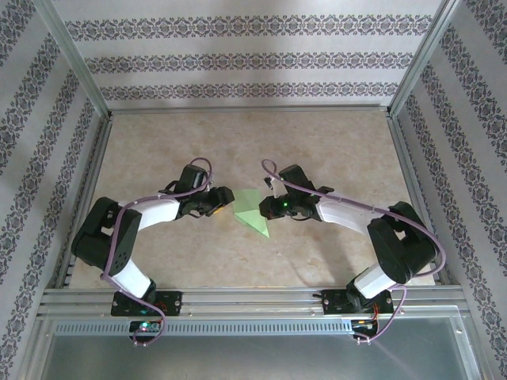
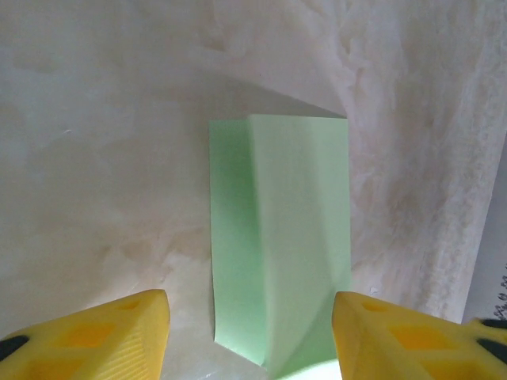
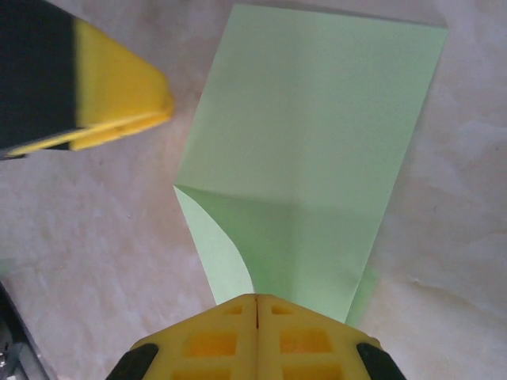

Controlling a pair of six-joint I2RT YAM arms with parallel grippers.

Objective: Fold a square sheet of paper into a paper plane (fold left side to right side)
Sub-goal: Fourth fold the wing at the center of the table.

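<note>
One thin, matte light-green paper [image 1: 253, 210], creased into an oblong, is held over the marbled beige desk [image 1: 317, 142]. Right end effector [image 3: 256, 301] is pinching its near edge, paper stretching toward twelve o'clock; left end effector [image 2: 249, 307] is gaping wide, paper at its twelve.

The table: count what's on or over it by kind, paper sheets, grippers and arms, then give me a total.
Light-green paper sheet: 1
Grippers: 2, the left gripper and the right gripper
Arms: 2, the left arm and the right arm
Total: 5
</note>
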